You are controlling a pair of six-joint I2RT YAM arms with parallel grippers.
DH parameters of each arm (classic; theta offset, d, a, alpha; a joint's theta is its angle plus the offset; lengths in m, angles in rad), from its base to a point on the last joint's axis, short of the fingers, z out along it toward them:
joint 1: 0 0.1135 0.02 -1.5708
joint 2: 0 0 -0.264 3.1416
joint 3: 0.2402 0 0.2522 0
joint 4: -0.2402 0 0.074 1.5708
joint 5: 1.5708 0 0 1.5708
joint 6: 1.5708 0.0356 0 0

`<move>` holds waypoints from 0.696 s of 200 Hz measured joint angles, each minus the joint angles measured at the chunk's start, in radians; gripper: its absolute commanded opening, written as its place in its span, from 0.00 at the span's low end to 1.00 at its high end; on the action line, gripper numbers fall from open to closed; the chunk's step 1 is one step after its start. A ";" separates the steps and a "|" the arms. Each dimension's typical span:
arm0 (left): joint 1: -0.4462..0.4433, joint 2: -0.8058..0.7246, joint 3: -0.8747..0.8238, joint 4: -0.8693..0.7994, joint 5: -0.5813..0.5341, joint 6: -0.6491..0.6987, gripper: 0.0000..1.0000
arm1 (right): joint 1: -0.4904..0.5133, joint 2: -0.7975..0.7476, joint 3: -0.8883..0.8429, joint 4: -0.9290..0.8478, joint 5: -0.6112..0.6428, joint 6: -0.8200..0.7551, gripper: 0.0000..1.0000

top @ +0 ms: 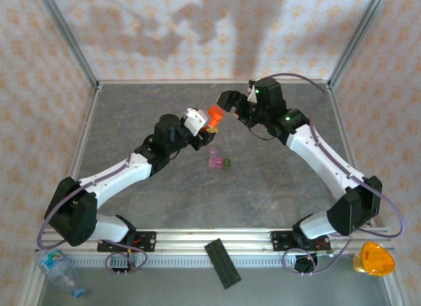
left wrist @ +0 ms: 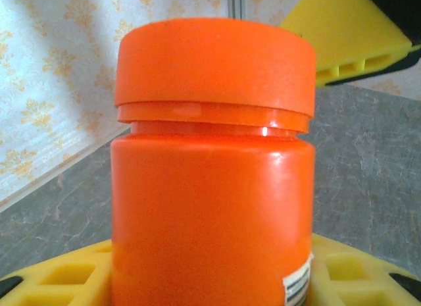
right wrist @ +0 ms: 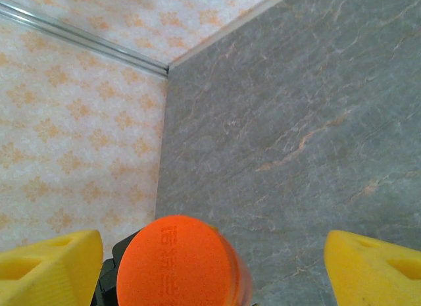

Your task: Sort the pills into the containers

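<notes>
Two grippers meet over one item in the top external view. The left gripper [top: 209,122] is clamped on the body of the orange bottle [top: 214,116] and holds it above the table [top: 164,194]. The right gripper [top: 228,106] sits just beyond the cap end with its jaws spread. The containers [top: 219,162], a joined pink cluster with one dark green cube, lie on the table below and slightly to the near side of the left gripper, apart from both hands.

Left wrist view: the bottle [left wrist: 210,214] stands upright between the yellow fingers [left wrist: 59,276], gripped low on its body. The cap [left wrist: 214,62] is seated on the neck. One finger of the right gripper [left wrist: 342,36] hangs just beyond the cap, not touching it.

Right wrist view: the cap [right wrist: 174,260] lies between the fingers [right wrist: 49,263], nearer the left one, and the jaws are wide apart and hold nothing.

Hazards, as judged:
- Off-centre closing would push the bottle sideways in the left grip.
- Twisting the cap against a low hold may rotate the bottle instead of unscrewing it.
- Tilting once the cap is off would spill pills wide of the small containers.
</notes>
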 measured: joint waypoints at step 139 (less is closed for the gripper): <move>0.000 0.017 0.001 0.001 0.000 -0.001 0.00 | 0.061 0.061 0.032 -0.009 0.014 0.014 0.55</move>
